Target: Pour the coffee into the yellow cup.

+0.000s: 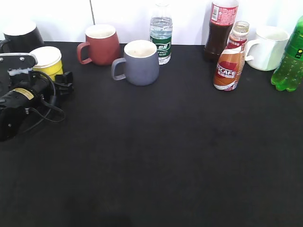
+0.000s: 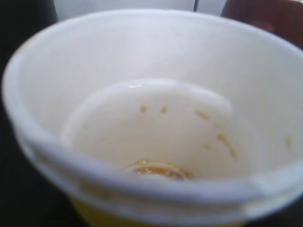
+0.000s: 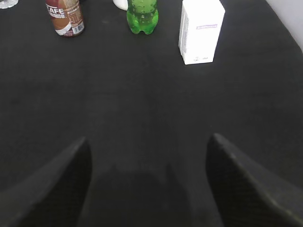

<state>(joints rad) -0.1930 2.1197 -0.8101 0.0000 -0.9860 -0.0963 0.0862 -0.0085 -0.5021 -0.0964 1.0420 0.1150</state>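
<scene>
The yellow cup (image 1: pixel 51 67) stands at the far left of the black table, with a white rim and a white inside. It fills the left wrist view (image 2: pixel 142 56), where a few brown drops lie on its bottom. My left gripper (image 1: pixel 60 81) is right against the cup and partly hides it. The coffee (image 1: pixel 230 61) is a small capless NESCAFE bottle that stands upright at the back right. It also shows at the top left of the right wrist view (image 3: pixel 65 16). My right gripper (image 3: pixel 149 158) is open and empty above bare table, well short of the bottle.
A red mug (image 1: pixel 100 44), a grey mug (image 1: pixel 139 62) and a water bottle (image 1: pixel 161 33) stand at the back middle. A tall dark bottle (image 1: pixel 220 28), a white mug (image 1: pixel 268 47) and a green bottle (image 1: pixel 289 59) surround the coffee. A black cup (image 1: pixel 21 35) stands behind the yellow cup. A white box (image 3: pixel 200 30) stands beside the green bottle.
</scene>
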